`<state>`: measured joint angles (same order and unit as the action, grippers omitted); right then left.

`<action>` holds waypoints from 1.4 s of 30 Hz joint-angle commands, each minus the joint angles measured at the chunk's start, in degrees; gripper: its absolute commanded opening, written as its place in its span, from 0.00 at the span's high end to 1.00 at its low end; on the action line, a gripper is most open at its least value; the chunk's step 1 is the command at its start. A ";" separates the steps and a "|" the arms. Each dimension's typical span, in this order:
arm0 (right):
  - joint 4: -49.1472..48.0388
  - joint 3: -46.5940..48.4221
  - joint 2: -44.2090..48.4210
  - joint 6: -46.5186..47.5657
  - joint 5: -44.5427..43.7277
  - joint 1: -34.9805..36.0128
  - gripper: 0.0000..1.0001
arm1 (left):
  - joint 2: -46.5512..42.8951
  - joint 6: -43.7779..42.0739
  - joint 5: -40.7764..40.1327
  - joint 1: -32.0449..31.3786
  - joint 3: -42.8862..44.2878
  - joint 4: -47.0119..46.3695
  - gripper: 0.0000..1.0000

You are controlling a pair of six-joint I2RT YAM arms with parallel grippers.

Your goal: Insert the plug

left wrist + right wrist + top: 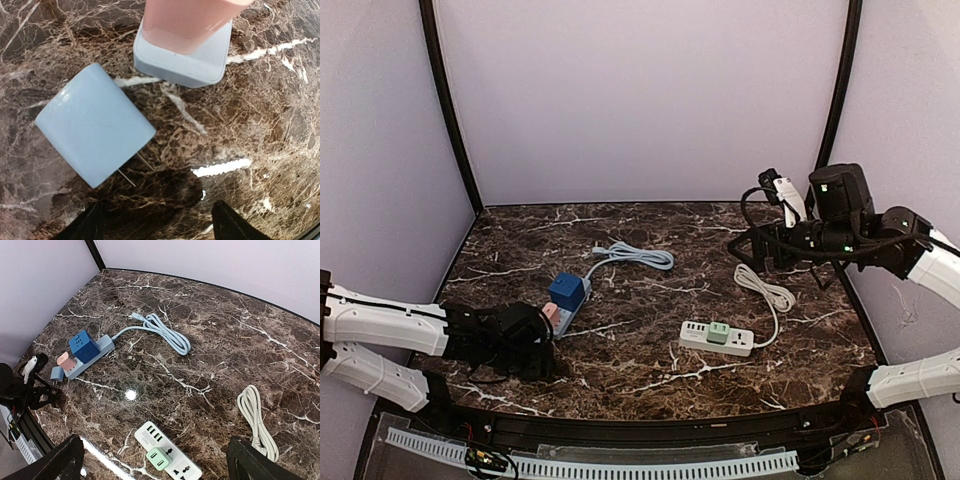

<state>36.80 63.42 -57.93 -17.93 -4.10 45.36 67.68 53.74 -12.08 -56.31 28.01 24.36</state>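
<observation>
Insertion is not done: the pale-blue plug (92,125) lies on its side on the table (260,125), prongs bare, just beside the power strip (185,65) holding a pink plug (190,20). My left jaws stand apart near it, empty; my right jaws gape wide, empty.

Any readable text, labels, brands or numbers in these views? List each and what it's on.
None readable.
The light-blue plug, the pink plug and the grey-blue power strip show plain faces in the left wrist view.
Any marks by the sockets of the white power strip are too small to read.
</observation>
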 commanded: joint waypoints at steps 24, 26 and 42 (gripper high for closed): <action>-1.36 0.87 -1.61 4.05 1.48 0.16 0.01 | 10.87 17.01 -10.00 5.98 12.94 11.52 0.14; -1.29 0.52 -1.25 4.05 1.27 0.16 0.01 | 12.45 17.47 -9.65 6.15 13.58 10.54 0.15; -2.12 0.35 -3.23 7.90 0.76 0.17 0.02 | 18.84 20.50 -9.38 6.22 17.79 14.55 0.36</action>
<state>36.03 63.83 -60.07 -11.68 -2.83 45.36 86.32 73.54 -21.28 -50.35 45.15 36.12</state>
